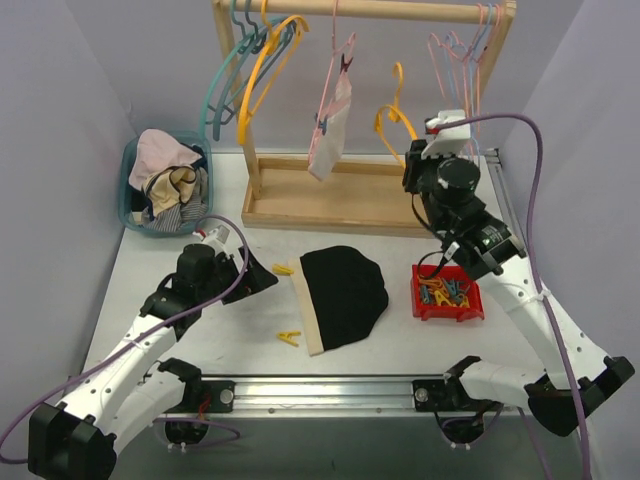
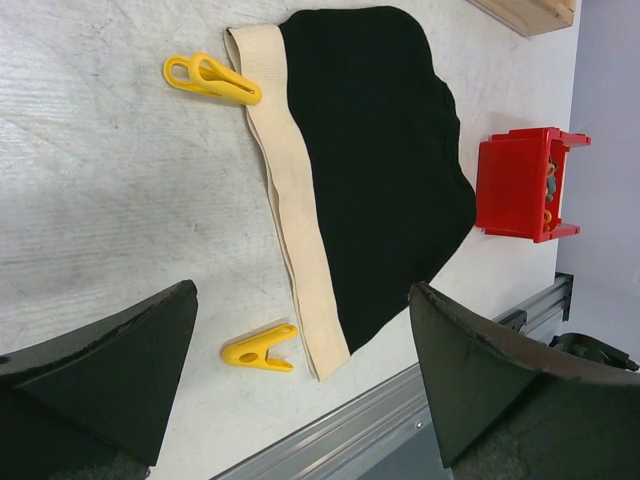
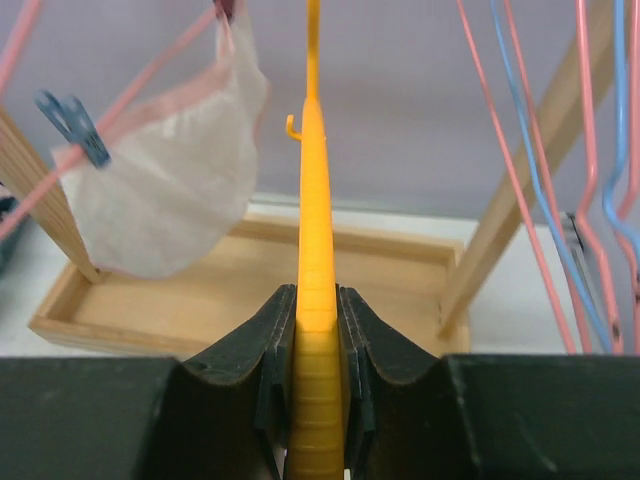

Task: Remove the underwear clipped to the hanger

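Note:
The black underwear point(image 1: 343, 295) point(image 2: 370, 160) lies flat on the table, its cream waistband toward the left arm. The pale underwear point(image 1: 331, 130) point(image 3: 170, 190) hangs from a pink hanger point(image 1: 340, 60) on the rack, with a blue clip point(image 3: 72, 125) at one corner. My left gripper point(image 1: 252, 281) point(image 2: 300, 300) hovers open just left of the black underwear and holds nothing. Up by the rack, my right gripper point(image 1: 415, 155) point(image 3: 318, 300) is shut on an orange hanger point(image 1: 393, 118) point(image 3: 313, 200), which carries no cloth.
A wooden rack point(image 1: 330, 200) with several hangers stands at the back. A blue basket point(image 1: 130, 205) of clothes sits at the back left. Right of the black underwear is a red bin point(image 1: 470, 310) point(image 2: 515, 190) of clips. Two yellow clips point(image 1: 284, 269) point(image 1: 289, 338) lie on the table.

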`<action>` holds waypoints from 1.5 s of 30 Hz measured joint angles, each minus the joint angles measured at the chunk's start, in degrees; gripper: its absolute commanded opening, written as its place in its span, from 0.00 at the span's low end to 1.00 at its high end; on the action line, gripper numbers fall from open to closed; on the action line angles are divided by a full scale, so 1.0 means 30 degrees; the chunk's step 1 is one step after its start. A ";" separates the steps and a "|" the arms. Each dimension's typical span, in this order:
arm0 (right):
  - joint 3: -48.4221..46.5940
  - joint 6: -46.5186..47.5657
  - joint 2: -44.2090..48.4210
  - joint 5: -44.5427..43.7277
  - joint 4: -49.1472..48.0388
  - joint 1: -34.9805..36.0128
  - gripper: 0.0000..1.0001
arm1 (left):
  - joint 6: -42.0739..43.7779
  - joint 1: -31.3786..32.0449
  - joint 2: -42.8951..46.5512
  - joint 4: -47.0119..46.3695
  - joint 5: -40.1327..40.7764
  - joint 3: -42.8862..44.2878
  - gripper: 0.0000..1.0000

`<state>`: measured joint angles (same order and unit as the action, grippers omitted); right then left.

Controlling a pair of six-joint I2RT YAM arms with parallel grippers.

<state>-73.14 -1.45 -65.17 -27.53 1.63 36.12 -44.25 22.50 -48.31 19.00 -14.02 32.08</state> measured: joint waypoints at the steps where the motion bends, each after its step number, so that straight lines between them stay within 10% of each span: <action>1: -0.0627 0.0168 -0.0284 0.1144 -0.0153 -0.0619 0.00 | 0.0000 0.0000 -0.0015 -0.0015 -0.0051 0.0000 0.95; 11: -0.4138 0.1610 -0.1224 0.6513 -0.1588 -0.3293 0.00 | -0.0007 0.0000 -0.0073 -0.0692 -0.0401 0.0000 0.95; 45: -0.4131 0.0721 -0.1676 0.7388 -0.2958 -0.6441 0.00 | -0.0153 0.0000 -0.0561 -0.1253 -0.0772 0.0000 0.95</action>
<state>-85.54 0.71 -70.19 -5.37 -7.25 16.80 -44.71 22.50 -50.00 15.25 -16.34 32.08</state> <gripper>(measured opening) 0.180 0.956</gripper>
